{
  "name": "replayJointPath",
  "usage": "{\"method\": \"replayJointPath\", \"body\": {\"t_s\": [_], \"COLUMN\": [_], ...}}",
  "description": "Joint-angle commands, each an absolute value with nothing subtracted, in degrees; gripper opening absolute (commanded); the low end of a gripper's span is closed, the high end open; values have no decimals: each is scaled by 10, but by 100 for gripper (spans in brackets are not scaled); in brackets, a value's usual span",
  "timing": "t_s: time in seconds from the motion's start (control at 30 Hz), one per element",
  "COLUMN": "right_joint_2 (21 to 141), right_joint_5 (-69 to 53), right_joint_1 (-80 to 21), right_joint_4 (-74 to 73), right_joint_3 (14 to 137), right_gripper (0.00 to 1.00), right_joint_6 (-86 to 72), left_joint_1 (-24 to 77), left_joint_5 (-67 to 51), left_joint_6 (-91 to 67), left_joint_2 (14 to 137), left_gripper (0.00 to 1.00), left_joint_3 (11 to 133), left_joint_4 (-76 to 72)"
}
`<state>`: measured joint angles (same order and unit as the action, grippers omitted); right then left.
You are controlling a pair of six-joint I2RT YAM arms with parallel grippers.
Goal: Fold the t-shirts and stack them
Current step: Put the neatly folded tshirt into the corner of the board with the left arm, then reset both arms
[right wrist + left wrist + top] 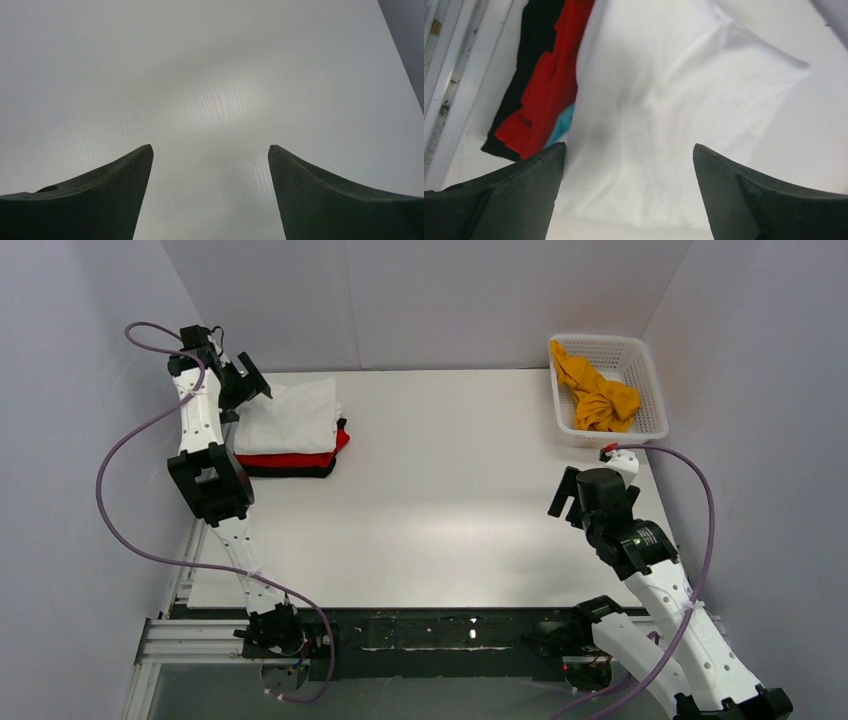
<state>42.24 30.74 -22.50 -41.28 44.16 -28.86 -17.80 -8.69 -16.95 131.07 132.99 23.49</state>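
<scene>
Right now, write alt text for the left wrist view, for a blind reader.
A folded white cloth t-shirt tops a stack on the white table; a red t-shirt, teal t-shirt and black t-shirt peek out at its left. The left hand hangs open above it, empty.

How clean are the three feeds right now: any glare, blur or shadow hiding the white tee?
Top external: even light, sharp, the white tee distinct from the pale table. Left wrist: slightly soft, with a faint grey shadow on the tee in front of the open left end effector. Right wrist: a bright sheen on bare table, darker toward the edges; nothing hidden.
</scene>
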Motion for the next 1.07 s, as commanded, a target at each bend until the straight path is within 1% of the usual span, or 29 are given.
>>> {"method": "replayJointPath", "body": {"t_s": [0.0,0.07,0.2,0.3,0.37,0.43,0.5,0.53,0.57,0.67,0.87,0.93,1.03], "right_joint_2": [378,360,325,298,283,269,260,257,256,261,268,264,252], "right_joint_5": [298,294,280,271,264,261,255,250,244,229,227,238,244], "right_joint_1": [-223,-223,-223,-223,-223,-223,-223,-223,-223,-223,-223,-222,-223], "right_joint_4": [-404,-397,-378,-367,-361,-347,-328,-321,-313,-303,-296,-289,-284], "right_joint_3": [444,432,413,401,391,376,361,355,351,341,321,312,307], "right_gripper": [94,96,96,96,96,97,98,98,98,98,96,96,96], "right_joint_6": [-298,-303,-309,-306,-300,-298,-298,-297,-297,-295,-301,-303,-306], "left_joint_1": [-173,-171,-155,-118,-82,-39,17,43,77,146,223,229,229], "left_joint_5": [-119,-105,-98,-123,-136,-127,-123,-120,-115,-85,-31,-16,14], "left_joint_6": [-240,-259,-282,-272,-260,-285,-314,-328,-341,-352,-344,-342,-338], "left_joint_2": [1166,1118,1026,964,925,862,758,717,683,606,499,471,443], "left_gripper": [98,98,98,98,98,98,98,98,98,98,98,98,98], "left_joint_3": [1309,1275,1181,1100,1043,943,782,709,646,521,399,366,355], "left_joint_4": [291,292,290,263,271,257,158,87,50,12,71,79,82]}}
